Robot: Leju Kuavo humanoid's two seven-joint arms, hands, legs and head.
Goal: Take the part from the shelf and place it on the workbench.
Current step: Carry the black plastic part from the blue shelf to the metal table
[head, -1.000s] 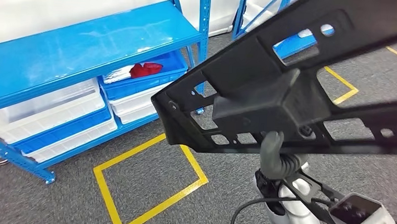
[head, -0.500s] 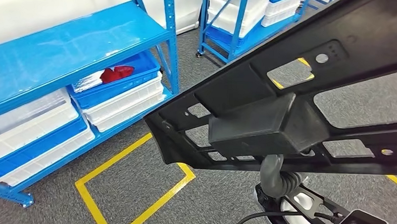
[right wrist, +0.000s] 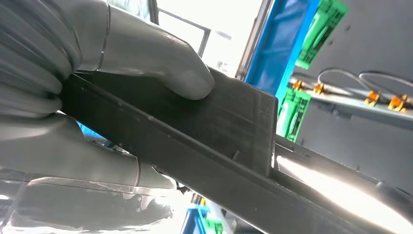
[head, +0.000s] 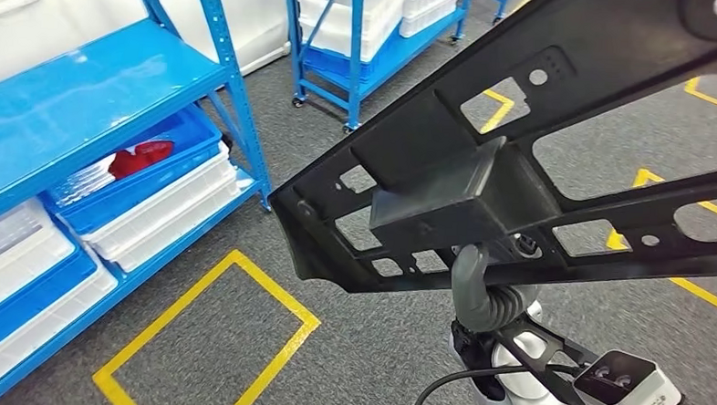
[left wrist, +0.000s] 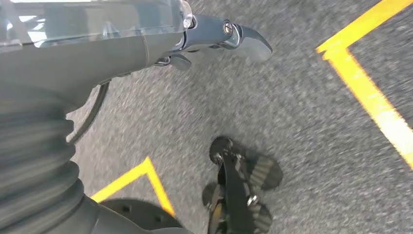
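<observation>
Since a second ago your whole head view has swung: the blue shelf [head: 85,108] has slid toward the left edge, a second blue rack [head: 362,29] with white bins has come into sight at the top, and the yellow floor square [head: 212,338] now sits lower left, so it is the camera that turned, not the things. You are carrying the part [head: 521,164], a large black plastic panel with cut-out windows and a boxy block at its middle, held up in the air across the right half of the head view, well clear of the shelf. Your right hand [right wrist: 73,97] grips it: the thick grey thumb presses on the panel's flat face, with the rest of the hand wrapped under its edge. Your left hand [left wrist: 214,41] hangs over the grey carpet, its fingers held out with nothing in them. On the shelf, a blue bin [head: 137,170] holds something red [head: 139,156], with white bins [head: 167,212] stacked just below.
</observation>
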